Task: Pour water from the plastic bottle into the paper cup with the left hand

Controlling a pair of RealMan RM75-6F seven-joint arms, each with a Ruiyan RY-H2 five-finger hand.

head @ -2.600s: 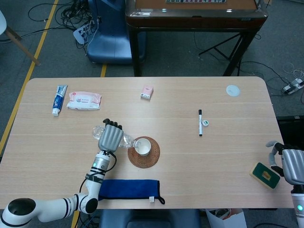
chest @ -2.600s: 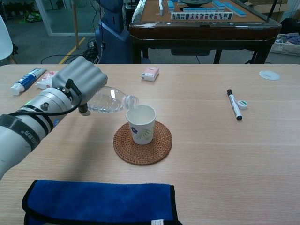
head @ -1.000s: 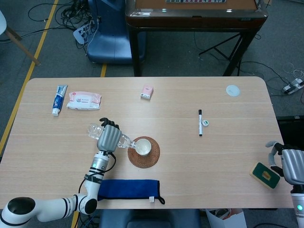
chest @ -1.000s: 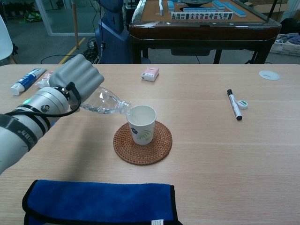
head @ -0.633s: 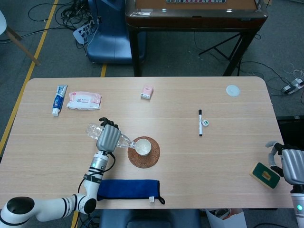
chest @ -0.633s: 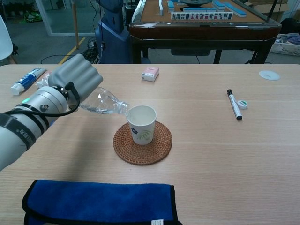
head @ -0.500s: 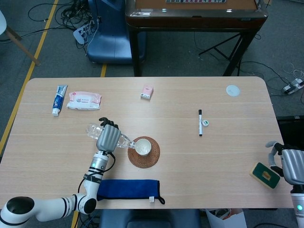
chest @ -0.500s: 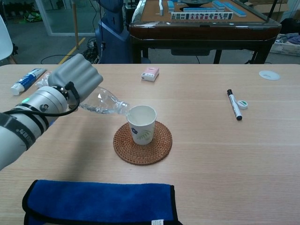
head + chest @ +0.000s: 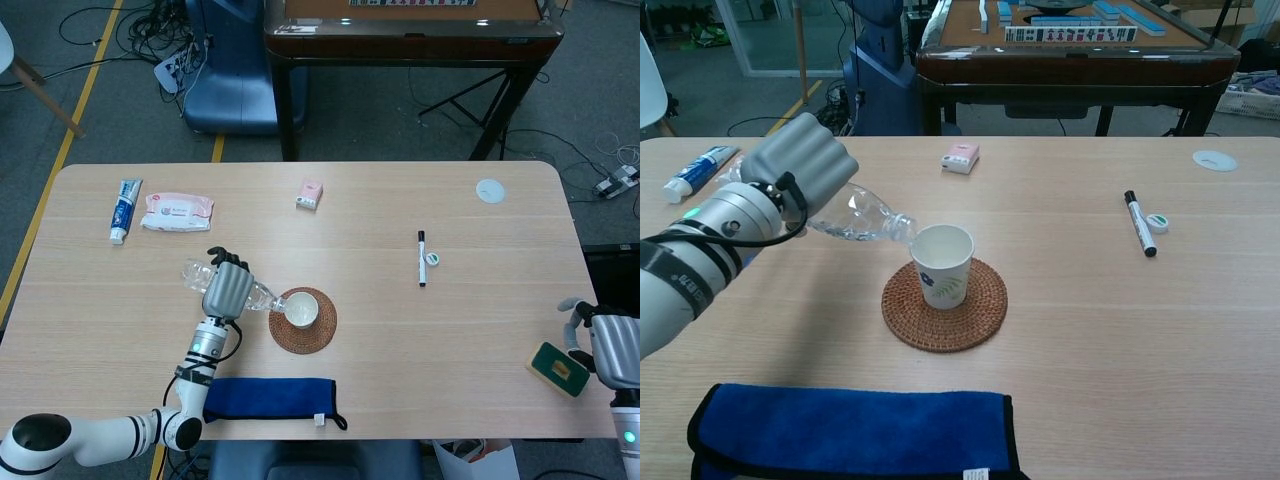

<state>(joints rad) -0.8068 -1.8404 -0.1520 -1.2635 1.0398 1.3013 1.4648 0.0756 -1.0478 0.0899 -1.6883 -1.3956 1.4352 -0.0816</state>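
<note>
My left hand (image 9: pixel 227 287) (image 9: pixel 800 165) grips a clear plastic bottle (image 9: pixel 862 217) (image 9: pixel 258 294), tilted with its neck down at the rim of the paper cup (image 9: pixel 941 263) (image 9: pixel 301 309). The white cup carries a leaf print and stands upright on a round woven coaster (image 9: pixel 944 305) (image 9: pixel 303 320). The bottle's base end (image 9: pixel 192 271) sticks out past the hand to the left. My right hand (image 9: pixel 610 345) hovers over the table's right front edge beside a green sponge (image 9: pixel 559 368), its fingers curled and holding nothing.
A blue cloth (image 9: pixel 850 432) (image 9: pixel 268 398) lies at the front edge. A capped marker (image 9: pixel 1139 236) and a small tape roll lie right of the cup. A pink box (image 9: pixel 961 158), wipes pack (image 9: pixel 177 211), toothpaste tube (image 9: pixel 124 209) and white disc (image 9: pixel 1214 159) sit farther back.
Since 2.6 s ago the left hand tipped the bottle's neck down to the cup's rim. Over the last second the hand has held still; the tilt holds. The right hand is still.
</note>
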